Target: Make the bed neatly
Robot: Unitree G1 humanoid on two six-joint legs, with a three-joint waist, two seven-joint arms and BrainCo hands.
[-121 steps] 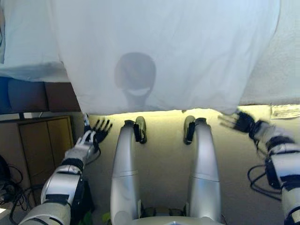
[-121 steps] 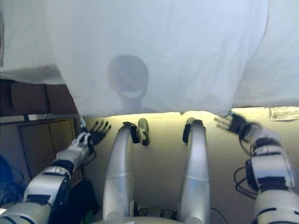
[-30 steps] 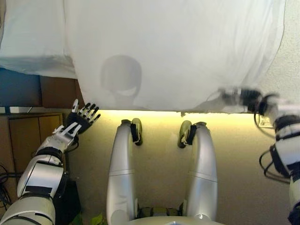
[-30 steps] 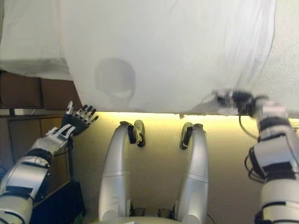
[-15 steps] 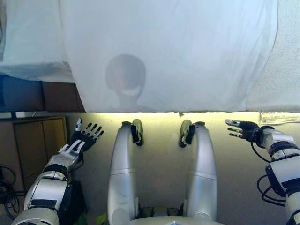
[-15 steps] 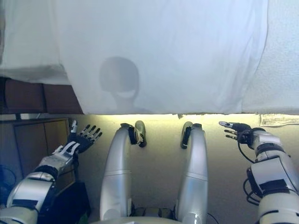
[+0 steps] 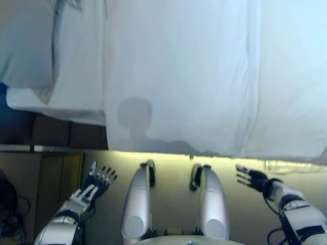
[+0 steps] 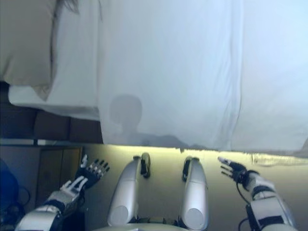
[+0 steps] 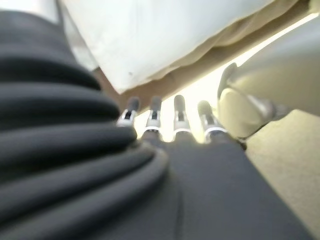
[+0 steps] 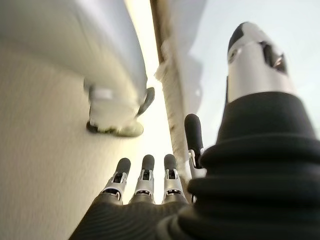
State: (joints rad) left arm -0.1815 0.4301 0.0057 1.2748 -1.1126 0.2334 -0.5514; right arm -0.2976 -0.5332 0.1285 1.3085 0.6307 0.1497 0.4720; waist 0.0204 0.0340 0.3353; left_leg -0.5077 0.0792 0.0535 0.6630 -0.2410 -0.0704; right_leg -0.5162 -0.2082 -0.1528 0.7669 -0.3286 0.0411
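A white duvet (image 7: 179, 76) lies spread over the bed and hangs over its near edge. Beside it on the right lies a paler sheet (image 7: 291, 76), and a pillow (image 7: 25, 46) rests at the far left. My left hand (image 7: 97, 182) hovers open below the bed edge at the lower left, holding nothing. My right hand (image 7: 251, 178) is open at the lower right, just under the hem, its fingers (image 10: 145, 172) straight and free of the cloth. Neither hand touches the duvet.
A dark brown bed frame (image 7: 61, 133) shows under the mattress at the left. A wooden cabinet (image 7: 56, 178) stands on the floor beside it. Beige carpet (image 7: 173, 168) runs along the near side of the bed.
The camera has tilted up, so more of the bed shows. One second ago my right hand was at the duvet's hem; it has since moved clear. Both hands stay open and sit higher.
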